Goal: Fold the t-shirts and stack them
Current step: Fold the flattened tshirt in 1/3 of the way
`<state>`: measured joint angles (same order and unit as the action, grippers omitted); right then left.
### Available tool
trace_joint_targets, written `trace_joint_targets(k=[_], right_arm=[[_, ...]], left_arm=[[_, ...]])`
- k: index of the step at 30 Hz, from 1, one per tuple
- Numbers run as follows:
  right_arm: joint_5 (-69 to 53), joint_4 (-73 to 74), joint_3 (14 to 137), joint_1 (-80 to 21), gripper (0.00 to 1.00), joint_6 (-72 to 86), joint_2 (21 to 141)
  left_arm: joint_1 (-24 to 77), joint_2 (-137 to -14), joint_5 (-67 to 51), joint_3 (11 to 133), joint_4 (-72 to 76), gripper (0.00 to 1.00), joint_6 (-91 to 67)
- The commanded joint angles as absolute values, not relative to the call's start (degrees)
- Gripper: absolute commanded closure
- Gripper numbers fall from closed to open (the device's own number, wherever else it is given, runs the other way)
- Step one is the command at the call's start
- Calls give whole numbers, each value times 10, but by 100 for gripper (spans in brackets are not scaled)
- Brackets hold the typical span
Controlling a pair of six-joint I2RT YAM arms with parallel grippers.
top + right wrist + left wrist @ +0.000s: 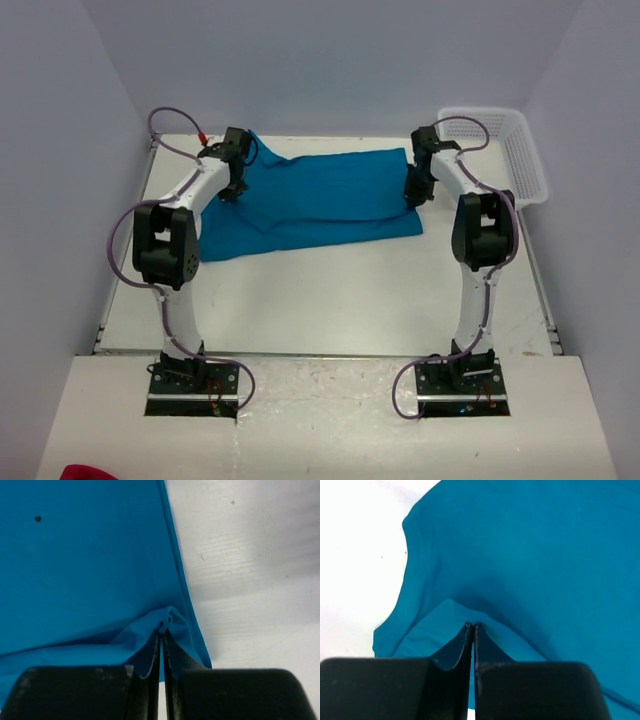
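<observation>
One teal-blue t-shirt lies partly folded across the far middle of the white table. My left gripper is shut on a pinch of the t-shirt at its left end; in the left wrist view the gripper holds a raised fold of the t-shirt. My right gripper is shut on the t-shirt at its right edge; in the right wrist view the gripper pinches a small bunch of the t-shirt beside the hem.
A white plastic basket stands at the far right corner of the table. Grey walls close the far side and both sides. A red thing shows at the bottom left, off the table.
</observation>
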<state>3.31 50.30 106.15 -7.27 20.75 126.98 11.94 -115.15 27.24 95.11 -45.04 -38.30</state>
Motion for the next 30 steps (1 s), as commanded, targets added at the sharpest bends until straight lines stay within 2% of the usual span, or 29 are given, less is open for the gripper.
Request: trace_joint_targets(k=[1,3,5,7,8,10,11,12,14,16,19,20,21,23,24,25,27,29,30], right_arm=[[34,521,1119,-69,100,195,1288],[32,526,1141,-69,100,192,1299],[26,529,1182,-68,97,191,1316],[16,536,1251,-69,77,184,1334],[25,545,1285,-69,60,178,1357],[31,554,1336,-69,50,178,1361],[33,547,1325,-72,41,179,1333],[32,533,1270,-76,32,180,1307],[39,484,1195,-94,24,178,1249],[46,467,1111,-110,22,180,1174],[67,454,1021,-150,23,192,1087],[72,445,996,-169,24,193,1064],[76,434,949,-175,32,199,1019],[56,414,912,-184,46,207,984],[46,404,884,-184,64,214,960],[40,402,875,-184,79,216,953],[43,400,855,-184,100,221,946],[42,406,853,-184,100,221,949],[43,406,848,-184,100,221,949]], left_arm=[[103,-1165,272,986,-429,100,-379],[97,-1179,272,1005,-429,100,-375],[92,-1192,274,1027,-420,93,-362],[88,-1201,275,1071,-415,75,-349],[87,-1202,273,1086,-412,46,-333],[88,-1192,263,1110,-400,23,-314],[88,-1169,256,1126,-399,10,-304],[89,-1152,225,1122,-395,4,-297],[93,-1088,196,1070,-376,0,-291],[102,-1041,151,968,-364,3,-306],[130,-963,75,857,-325,27,-323],[142,-943,67,810,-316,58,-321],[170,-935,70,793,-316,76,-317],[199,-917,78,757,-316,96,-307],[221,-912,90,746,-317,100,-308],[230,-908,93,726,-312,100,-311],[246,-908,102,713,-310,100,-317],[250,-923,101,704,-309,100,-319],[251,-929,103,704,-310,96,-318]])
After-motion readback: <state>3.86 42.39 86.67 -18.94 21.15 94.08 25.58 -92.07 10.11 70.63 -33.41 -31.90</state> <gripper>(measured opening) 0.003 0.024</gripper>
